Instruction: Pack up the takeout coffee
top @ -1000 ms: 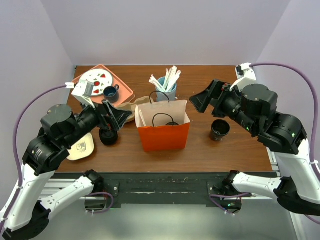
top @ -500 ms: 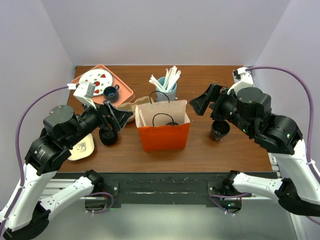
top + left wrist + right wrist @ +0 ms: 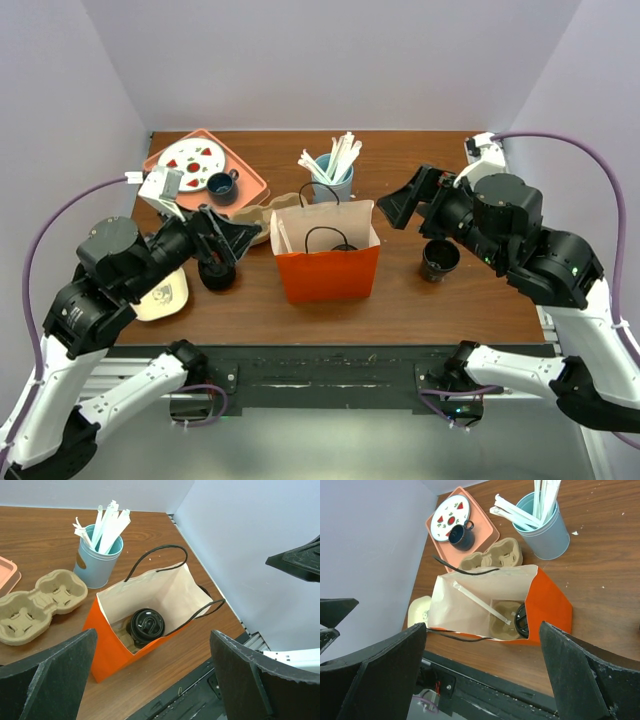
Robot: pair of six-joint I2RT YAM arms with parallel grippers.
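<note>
Wooden surface (image 3: 450, 310): your bag (image 3: 326, 268) holds one lidded cup (image 3: 145, 625); left cup (image 3: 216, 273) and right cup (image 3: 440, 259), seemingly unlidded, wait outside, while left gripper (image 3: 152, 680) and right gripper (image 3: 481, 675) gape empty.

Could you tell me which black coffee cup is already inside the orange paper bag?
The lidded black cup at the bottom of the orange paper bag; the left cup and the right cup stand on the wooden table outside it.

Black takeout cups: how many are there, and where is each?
3. A lidded cup stands inside the orange bag; a second cup sits on the table left of the bag; a third cup right of it. The bag may hide more.
</note>
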